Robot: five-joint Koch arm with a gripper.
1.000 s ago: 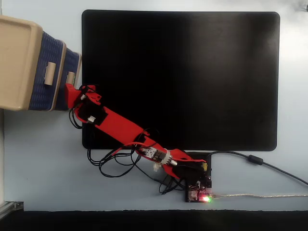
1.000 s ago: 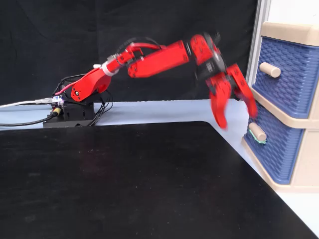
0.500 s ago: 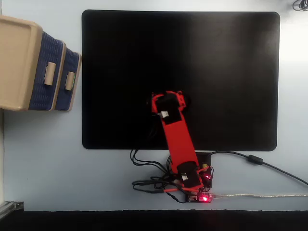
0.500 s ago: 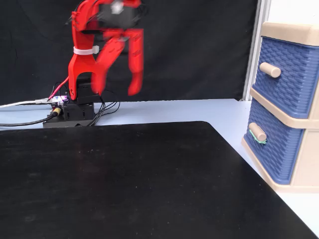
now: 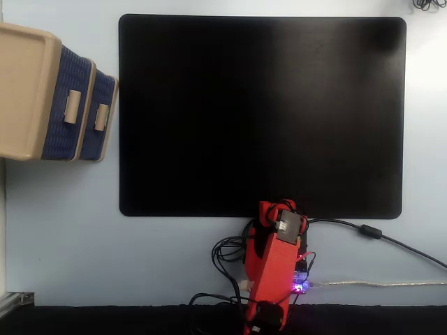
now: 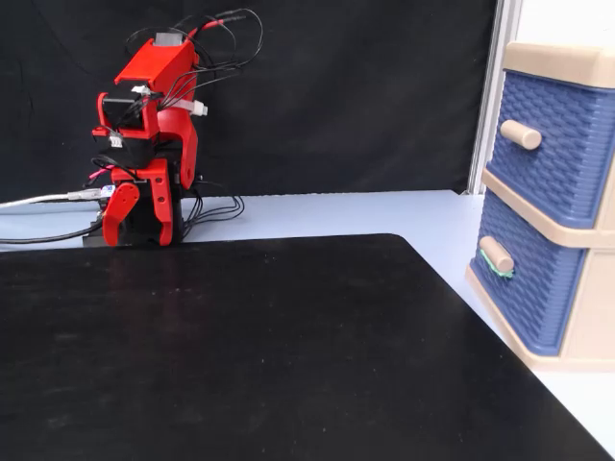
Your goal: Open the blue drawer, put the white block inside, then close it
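The blue drawer [image 5: 105, 98] [image 6: 527, 293] is the lower one in the beige cabinet [image 5: 24, 87], and it is pushed in flush; its beige handle [image 6: 495, 254] has a green band on it. The white block is out of view. My red arm [image 5: 274, 269] is folded up over its base at the near edge of the table, far from the cabinet. The gripper [image 6: 140, 230] points down just behind the black mat, its two fingers a little apart with nothing between them.
A large black mat [image 5: 262, 115] covers most of the light blue table [image 5: 63, 230]. The upper blue drawer [image 6: 548, 144] is also pushed in. A black cable and a pale one run from the arm's base to the right edge.
The arm has pulled back from the lower drawer's handle, swung over the mat and folded down onto its base. Both drawer fronts stay pushed in.
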